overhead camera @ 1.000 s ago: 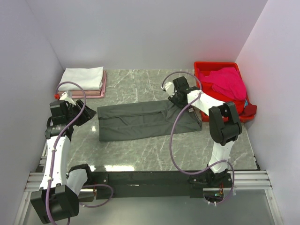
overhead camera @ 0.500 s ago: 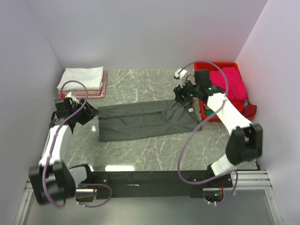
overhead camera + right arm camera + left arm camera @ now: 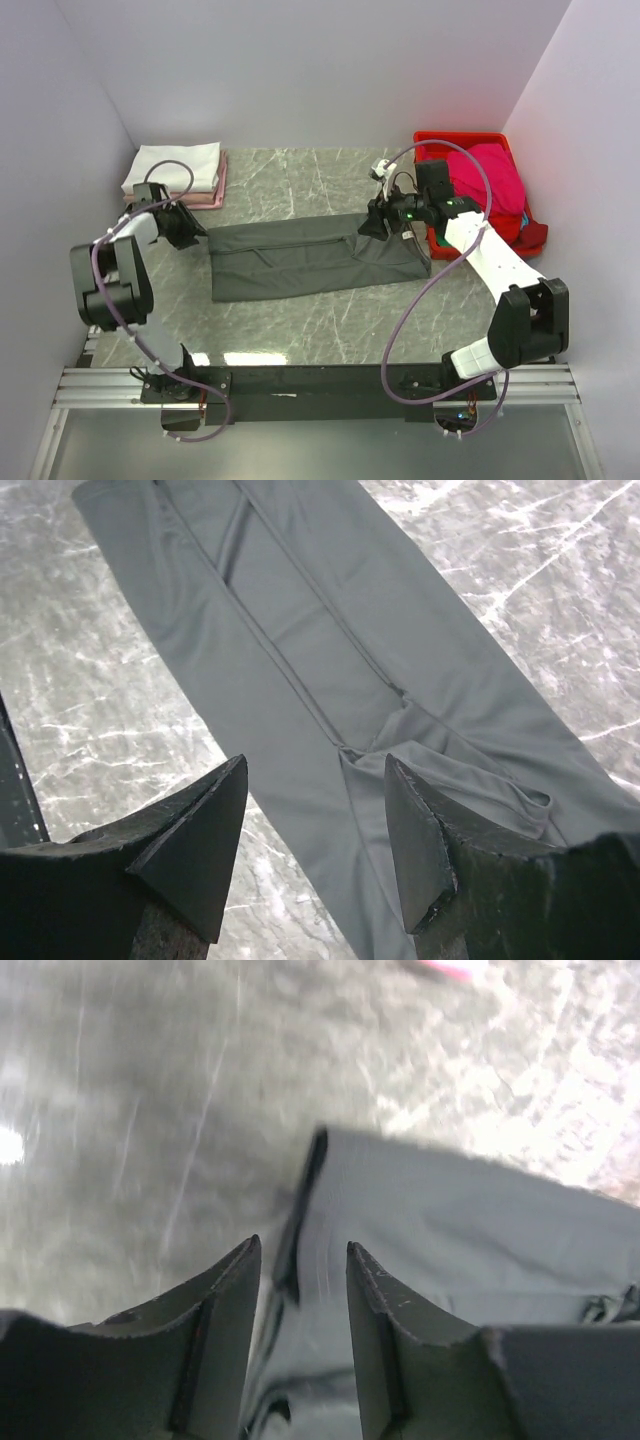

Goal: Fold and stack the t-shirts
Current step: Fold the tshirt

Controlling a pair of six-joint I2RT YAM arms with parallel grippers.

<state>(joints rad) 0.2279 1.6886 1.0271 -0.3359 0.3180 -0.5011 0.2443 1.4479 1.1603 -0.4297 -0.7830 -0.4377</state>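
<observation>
A dark charcoal-grey t-shirt (image 3: 310,255) lies folded into a long strip across the middle of the table. My left gripper (image 3: 200,238) is low at its left end. In the left wrist view its jaws (image 3: 302,1243) are open, and the shirt's end edge (image 3: 450,1240) lies below the gap. My right gripper (image 3: 368,228) hovers over the right part of the strip. It is open (image 3: 315,762) and holds nothing, with the shirt's seams (image 3: 300,630) below. A folded white tee (image 3: 175,165) rests on a pale pink one (image 3: 208,198) at the back left.
A red crate (image 3: 470,140) stands at the back right with a crumpled magenta t-shirt (image 3: 490,175) in it. White walls close in the table on three sides. The arms' base rail (image 3: 320,385) runs along the near edge.
My left arm has swung round and brought its gripper to the shirt's left end. My right gripper has lifted off the right end, opened wider and moved over the strip.
</observation>
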